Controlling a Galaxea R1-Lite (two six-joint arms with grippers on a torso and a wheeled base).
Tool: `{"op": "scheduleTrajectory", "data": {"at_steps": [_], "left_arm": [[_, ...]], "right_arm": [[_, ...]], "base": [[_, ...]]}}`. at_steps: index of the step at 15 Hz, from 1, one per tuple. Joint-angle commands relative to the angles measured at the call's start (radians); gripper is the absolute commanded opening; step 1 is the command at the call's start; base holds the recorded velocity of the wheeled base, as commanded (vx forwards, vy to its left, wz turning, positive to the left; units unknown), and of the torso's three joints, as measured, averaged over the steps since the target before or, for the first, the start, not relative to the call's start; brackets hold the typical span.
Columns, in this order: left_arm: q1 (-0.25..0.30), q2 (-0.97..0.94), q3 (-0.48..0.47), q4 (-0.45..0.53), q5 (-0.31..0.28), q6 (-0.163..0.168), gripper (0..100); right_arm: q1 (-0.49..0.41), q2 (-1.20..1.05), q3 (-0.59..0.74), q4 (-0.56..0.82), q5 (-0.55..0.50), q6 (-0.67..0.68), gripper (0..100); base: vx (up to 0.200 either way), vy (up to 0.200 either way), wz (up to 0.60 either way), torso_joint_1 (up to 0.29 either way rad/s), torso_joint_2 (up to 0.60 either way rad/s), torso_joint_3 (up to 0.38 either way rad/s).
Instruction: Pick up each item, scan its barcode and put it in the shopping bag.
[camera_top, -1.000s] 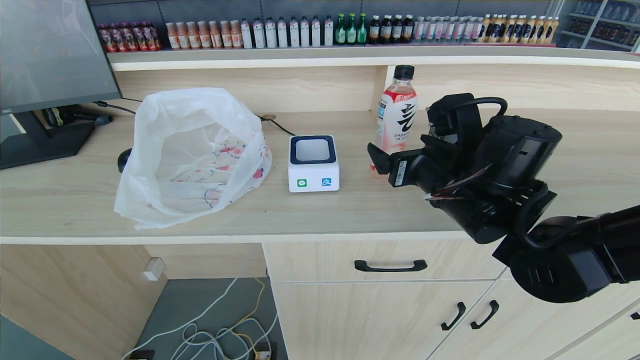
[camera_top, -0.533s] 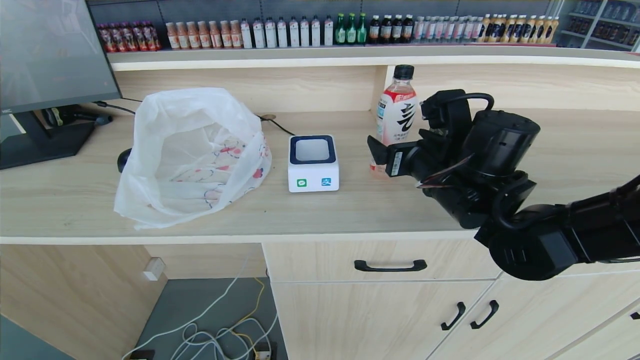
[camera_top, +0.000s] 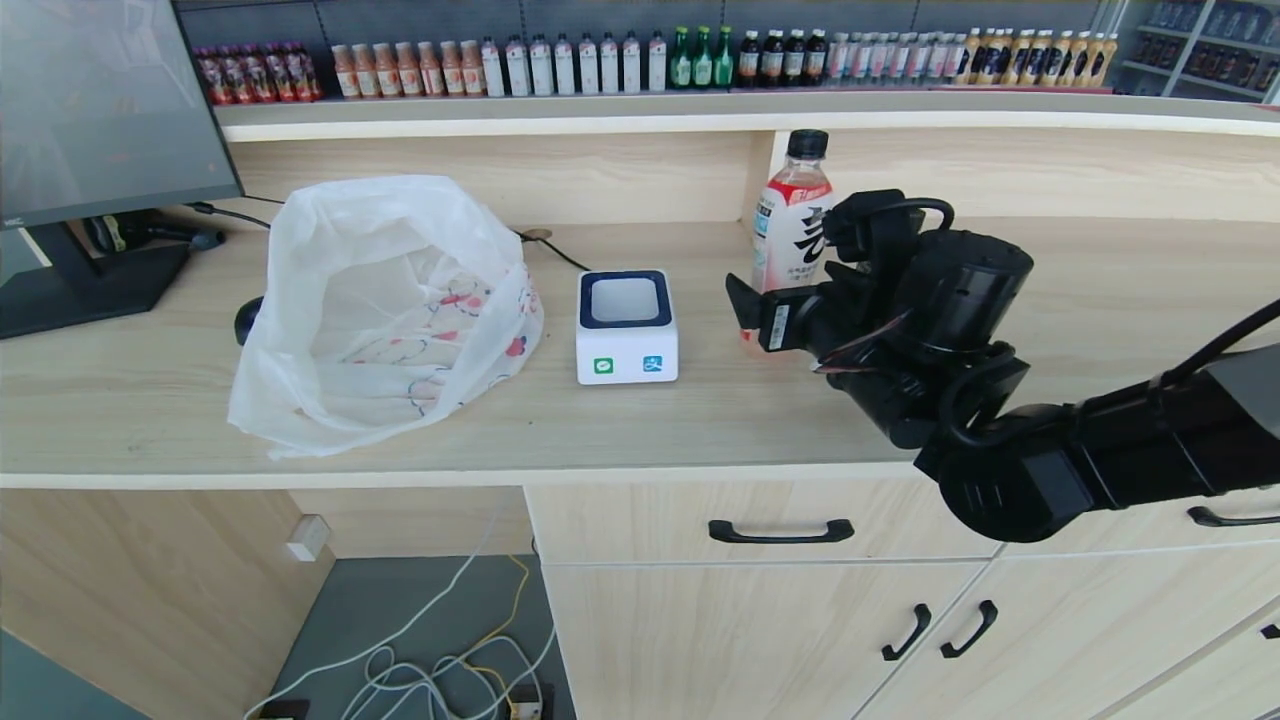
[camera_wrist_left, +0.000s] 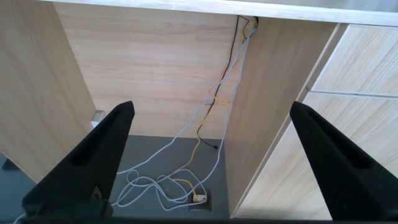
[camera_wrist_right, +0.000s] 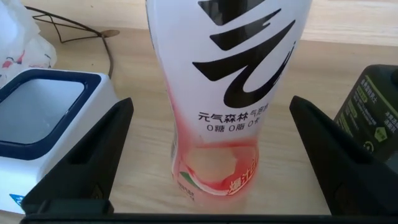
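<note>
R gripper (camera_wrist_right: 210, 118) was wide open and empty, lined up dead-on w/ the bottle (camera_wrist_right: 227, 93), which stood upright (long axis vertical) on the counter (camera_top: 700, 420), near the scanner (camera_top: 627, 325) on its right and well apart from the shopping bag (camera_top: 390, 310). Bottle sat centred btwn the jaws w/ a gap each side, though whether they'd reached alongside it was hard to judge. L gripper (camera_wrist_left: 211, 109), also open, hung below counter level, so R arm was nearer.
</note>
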Motion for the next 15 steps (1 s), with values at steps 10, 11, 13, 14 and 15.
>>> {"op": "scheduleTrajectory", "data": {"at_steps": [10, 11, 13, 14, 15], "left_arm": [[0.0, 0.0, 0.0, 0.0, 0.0, 0.0, 100], [0.0, 0.0, 0.0, 0.0, 0.0, 0.0, 100], [0.0, 0.0, 0.0, 0.0, 0.0, 0.0, 100], [0.0, 0.0, 0.0, 0.0, 0.0, 0.0, 100], [0.0, 0.0, 0.0, 0.0, -0.001, 0.0, 100]], "right_arm": [[-0.038, 0.084, -0.096, -0.003, 0.025, 0.001, 100], [-0.038, 0.093, -0.104, -0.003, 0.025, 0.001, 100], [-0.038, 0.113, -0.144, -0.003, 0.023, -0.001, 100], [-0.038, 0.113, -0.149, -0.003, 0.023, -0.001, 100], [-0.038, 0.121, -0.181, -0.003, 0.025, -0.004, 100]], "base": [[0.0, 0.0, 0.0, 0.0, 0.0, 0.0], [0.0, 0.0, 0.0, 0.0, 0.0, 0.0], [0.0, 0.0, 0.0, 0.0, 0.0, 0.0], [0.0, 0.0, 0.0, 0.0, 0.0, 0.0], [0.0, 0.0, 0.0, 0.0, 0.0, 0.0]]}}
